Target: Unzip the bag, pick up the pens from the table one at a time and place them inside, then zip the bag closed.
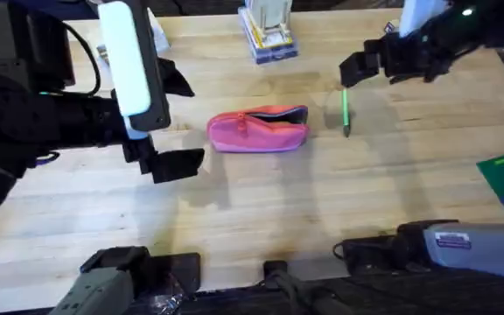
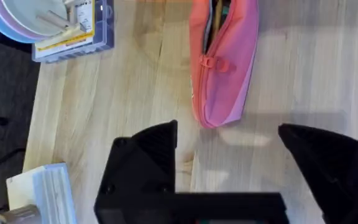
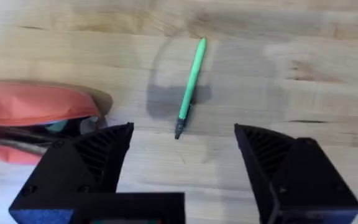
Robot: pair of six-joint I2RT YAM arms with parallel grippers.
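With the pink bag [image 1: 258,129] lying unzipped near the middle of the desk [image 1: 261,219] and something dark and teal already showing in its mouth, next up looks like the green pen [image 1: 345,112], flat on the wood just beside the open end of the bag. Right claw [image 3: 182,146] spread wide and empty, hovering over that pen with the dark tip nearest the fingers. Best lowered straight down so the two fingers straddle the middle of the barrel, crossing it rather than running along it, since a slim round stick probably rolls away if nudged from one side. Worth closing gently and only once both fingers are close to the wood, then lifting level before swinging toward the bag. Left claw [image 2: 229,171] also spread wide and holding nothing, hanging near the closed end of the bag; could usefully pin that end or hold the mouth apart, because soft fabric is likely to slump shut as the pen goes in. Pen tip first into the gap, along the zipper line, not across it. A box of supplies [image 1: 268,35] at the far edge, well apart, no obstacle.
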